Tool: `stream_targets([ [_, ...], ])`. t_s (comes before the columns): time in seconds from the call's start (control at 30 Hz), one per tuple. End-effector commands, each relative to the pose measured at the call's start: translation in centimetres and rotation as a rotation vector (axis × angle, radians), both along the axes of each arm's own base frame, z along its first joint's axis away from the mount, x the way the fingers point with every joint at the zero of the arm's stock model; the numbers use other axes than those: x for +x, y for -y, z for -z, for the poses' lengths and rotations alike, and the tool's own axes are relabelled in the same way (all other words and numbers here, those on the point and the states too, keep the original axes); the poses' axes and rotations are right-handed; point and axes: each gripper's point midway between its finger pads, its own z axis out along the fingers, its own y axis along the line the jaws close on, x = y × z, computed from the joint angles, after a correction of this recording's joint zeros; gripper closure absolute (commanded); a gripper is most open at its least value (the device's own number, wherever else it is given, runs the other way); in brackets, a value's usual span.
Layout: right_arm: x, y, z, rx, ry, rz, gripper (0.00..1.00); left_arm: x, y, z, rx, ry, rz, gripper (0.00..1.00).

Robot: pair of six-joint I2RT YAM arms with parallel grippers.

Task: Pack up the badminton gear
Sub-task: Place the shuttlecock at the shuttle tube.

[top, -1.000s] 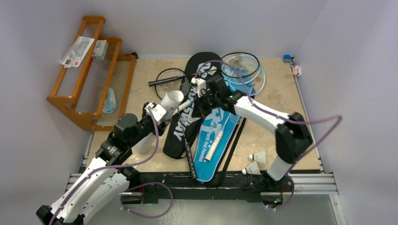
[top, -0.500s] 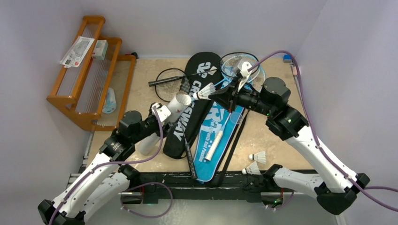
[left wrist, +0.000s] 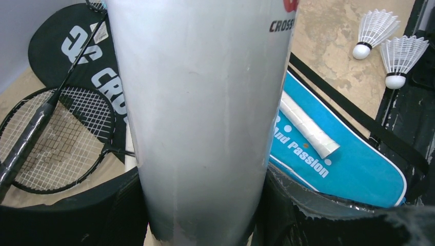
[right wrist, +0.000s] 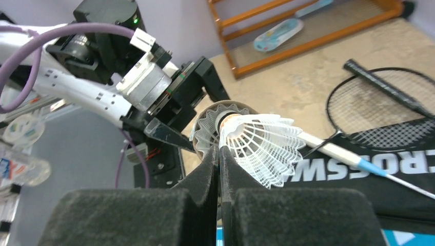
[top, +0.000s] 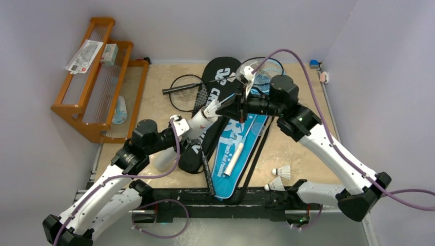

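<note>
Light: bright, even, diffuse; shadows soft, faint. Sheen on white tube, filling left wrist view, slightly soft. Right end effector blurred in foreground.

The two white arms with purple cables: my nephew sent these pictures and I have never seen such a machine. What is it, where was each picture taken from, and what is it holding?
They are two robot arms bolted at the near edge of a table, each ending in a two-finger gripper. The wide picture comes from a fixed camera above and behind them; the other two from cameras on the wrists. On it lie black rackets, light-blue rackets, a black cover, a blue cover and two loose shuttlecocks; an orange rack stands at the left. The left gripper clasps a white tube; the right gripper, shut, pinches a shuttlecock at the tube's open end.
</note>
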Motion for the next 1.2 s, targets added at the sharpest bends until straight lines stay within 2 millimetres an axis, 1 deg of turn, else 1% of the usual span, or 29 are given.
stream_targets([
  [0.0, -1.8, -0.9, -0.8, 0.015, -0.027, -0.129, 1.00, -0.4, 0.9, -1.4, -0.059, 0.015, 0.048, 0.56],
  [0.17, -1.4, -1.5, 0.9, -0.026, -0.091, -0.151, 1.00, -0.8, 1.2, -1.5, -0.069, 0.015, 0.076, 0.56],
  [0.23, -2.1, -2.0, 1.1, -0.011, -0.113, -0.202, 1.00, -1.2, 1.6, -1.5, -0.077, 0.009, 0.108, 0.56],
  [0.37, -3.0, -2.5, 0.8, 0.038, -0.131, -0.271, 1.00, -1.8, 2.1, -1.5, -0.089, -0.004, 0.150, 0.56],
  [0.4, -3.1, -2.4, 0.8, 0.043, -0.133, -0.280, 0.95, -1.8, 2.1, -1.6, -0.091, -0.005, 0.152, 0.56],
  [0.47, -3.3, -2.4, 0.7, 0.047, -0.134, -0.291, 0.74, -1.8, 2.1, -1.5, -0.090, -0.004, 0.151, 0.56],
  [0.5, -3.4, -2.3, 0.7, 0.046, -0.133, -0.288, 0.66, -1.8, 2.1, -1.6, -0.090, -0.002, 0.150, 0.56],
  [0.53, -3.4, -2.3, 0.6, 0.046, -0.132, -0.282, 0.60, -1.8, 2.1, -1.6, -0.091, -0.002, 0.149, 0.56],
  [0.67, -3.7, -1.6, 0.6, 0.035, -0.145, -0.251, 0.40, -1.7, 2.0, -1.7, -0.092, 0.005, 0.144, 0.56],
  [0.73, -3.4, -1.3, 0.1, 0.039, -0.136, -0.211, 0.28, -1.8, 1.9, -1.8, -0.093, 0.007, 0.144, 0.56],
  [0.8, -3.2, -1.0, 0.0, 0.032, -0.129, -0.182, 0.22, -1.7, 2.0, -1.7, -0.092, 0.005, 0.143, 0.56],
  [0.83, -3.1, -0.9, -0.1, 0.031, -0.123, -0.169, 0.21, -1.7, 2.0, -1.7, -0.092, 0.006, 0.144, 0.56],
  [0.9, -2.8, -0.6, -0.3, 0.019, -0.117, -0.140, 0.22, -1.7, 2.0, -1.7, -0.092, 0.005, 0.145, 0.56],
  [1.03, -1.4, 0.1, -0.2, -0.001, -0.101, -0.027, 0.38, -1.8, 2.0, -1.6, -0.091, 0.003, 0.146, 0.56],
  [1.13, -0.4, 0.8, -0.4, -0.001, -0.083, 0.056, 0.68, -1.7, 2.0, -1.6, -0.091, 0.004, 0.145, 0.56],
  [1.17, -0.2, 0.9, -0.4, -0.003, -0.078, 0.071, 0.82, -1.7, 2.0, -1.6, -0.091, 0.004, 0.146, 0.56],
])
